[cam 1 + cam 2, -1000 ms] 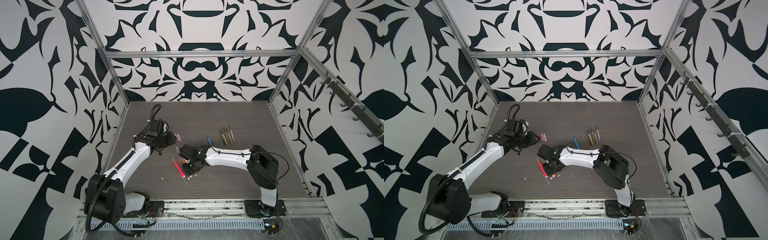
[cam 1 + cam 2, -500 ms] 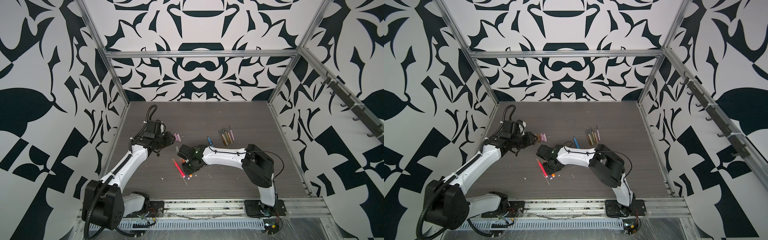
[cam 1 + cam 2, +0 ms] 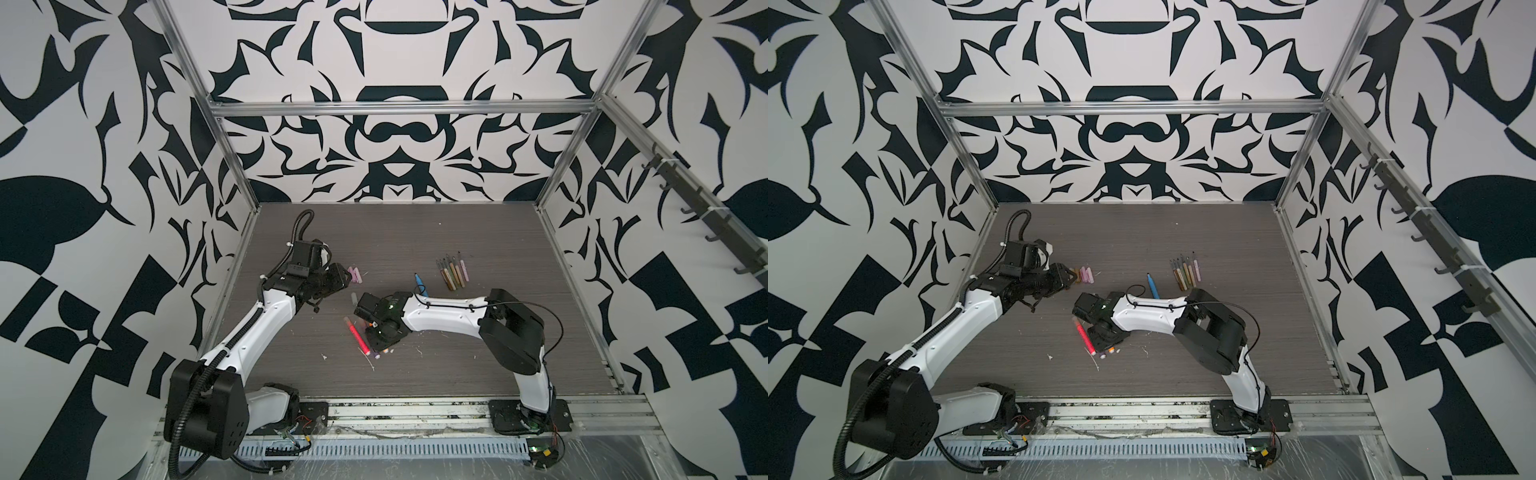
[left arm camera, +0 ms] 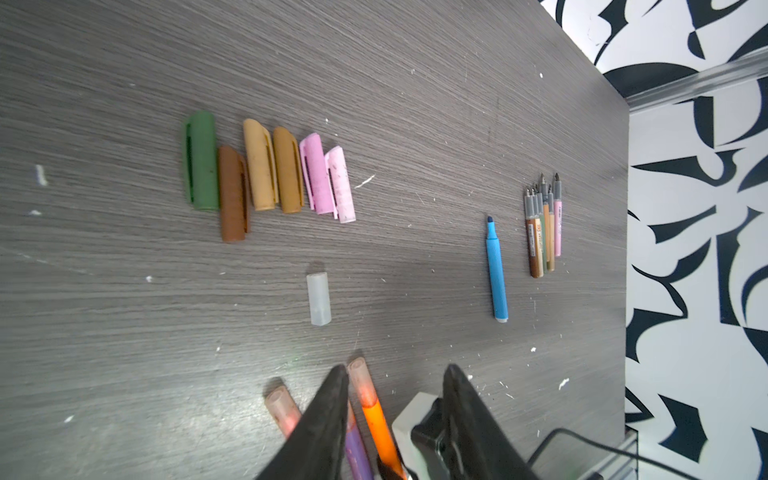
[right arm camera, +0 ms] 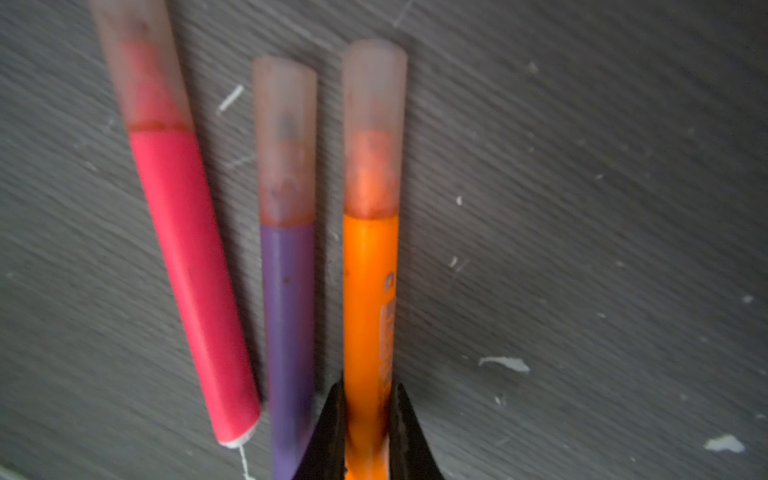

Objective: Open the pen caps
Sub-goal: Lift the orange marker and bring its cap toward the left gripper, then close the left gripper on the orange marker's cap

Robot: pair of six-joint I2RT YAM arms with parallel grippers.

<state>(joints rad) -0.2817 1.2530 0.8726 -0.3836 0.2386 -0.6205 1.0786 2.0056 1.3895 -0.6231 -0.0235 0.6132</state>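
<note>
Three capped pens lie side by side: pink [image 5: 187, 257], purple [image 5: 286, 311] and orange [image 5: 368, 299], each with a pale translucent cap [image 5: 374, 124]. My right gripper [image 5: 365, 419] is shut on the orange pen's barrel near its tail; in a top view it [image 3: 379, 343] sits beside the pink pen [image 3: 357, 336]. Several loose pen caps, from green [image 4: 201, 162] through tan to pink [image 4: 316, 174], lie in a row. One clear cap [image 4: 318, 299] lies alone. My left gripper [image 4: 395, 370] hangs open and empty by the row of caps [image 3: 356, 274].
An uncapped blue pen [image 4: 496, 270] and a bundle of thin uncapped pens [image 4: 542, 232] lie toward the back right of the grey table [image 3: 478, 374]. Small white flecks dot the surface. Patterned walls and metal rails enclose the table on three sides.
My right gripper's jaws have narrowed onto the orange pen. The left arm has shifted only slightly near the row of caps.
</note>
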